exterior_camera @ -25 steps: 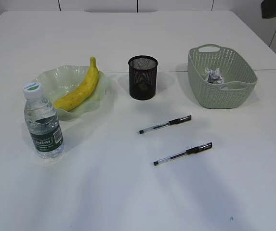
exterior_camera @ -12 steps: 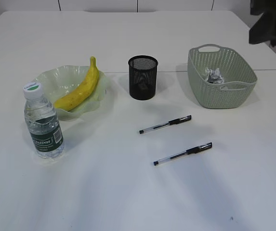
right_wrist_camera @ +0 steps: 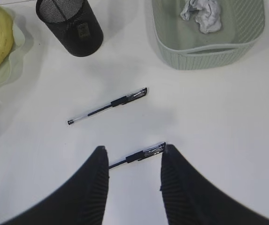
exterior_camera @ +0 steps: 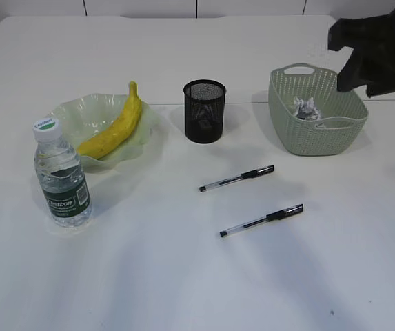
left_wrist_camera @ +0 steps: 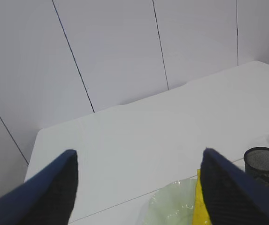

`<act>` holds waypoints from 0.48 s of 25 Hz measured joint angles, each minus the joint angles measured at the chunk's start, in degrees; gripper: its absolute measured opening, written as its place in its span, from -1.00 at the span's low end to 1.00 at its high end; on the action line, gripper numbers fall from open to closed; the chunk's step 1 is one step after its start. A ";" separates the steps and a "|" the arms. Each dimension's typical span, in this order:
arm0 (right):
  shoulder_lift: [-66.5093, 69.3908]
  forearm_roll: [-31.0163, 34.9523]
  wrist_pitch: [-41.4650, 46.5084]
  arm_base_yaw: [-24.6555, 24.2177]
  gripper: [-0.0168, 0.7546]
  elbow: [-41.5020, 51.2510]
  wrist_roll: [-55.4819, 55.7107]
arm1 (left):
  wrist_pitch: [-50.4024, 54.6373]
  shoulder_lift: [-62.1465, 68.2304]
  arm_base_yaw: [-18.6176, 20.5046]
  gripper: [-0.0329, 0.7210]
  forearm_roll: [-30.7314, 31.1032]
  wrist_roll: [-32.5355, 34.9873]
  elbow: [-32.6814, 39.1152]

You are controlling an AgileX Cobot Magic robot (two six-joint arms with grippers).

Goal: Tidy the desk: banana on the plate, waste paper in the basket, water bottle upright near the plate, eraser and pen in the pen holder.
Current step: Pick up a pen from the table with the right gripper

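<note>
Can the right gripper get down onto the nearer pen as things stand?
Probably yes. The right gripper is open above the nearer pen, which lies flat on bare table between its fingertips, apart from the other pen.

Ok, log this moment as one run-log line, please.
banana on plate | paper in basket | bottle upright | two pens on table | right gripper open above nearer pen

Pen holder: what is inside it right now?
Through the pen holder's black mesh a small pale block shows near the bottom, probably the eraser. No pen stands in it; both pens lie on the table.
</note>
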 joint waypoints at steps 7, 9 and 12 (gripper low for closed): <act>3.37 0.00 0.00 0.00 -0.23 0.00 14.44 | 0.00 0.00 0.00 0.53 -1.22 0.00 0.00; 4.41 0.00 0.03 0.00 -0.23 0.00 18.17 | 0.10 0.00 0.00 0.52 -1.21 0.00 0.00; 6.32 0.00 0.03 0.00 -0.23 0.00 22.26 | 0.10 0.00 0.00 0.52 -1.25 0.00 0.00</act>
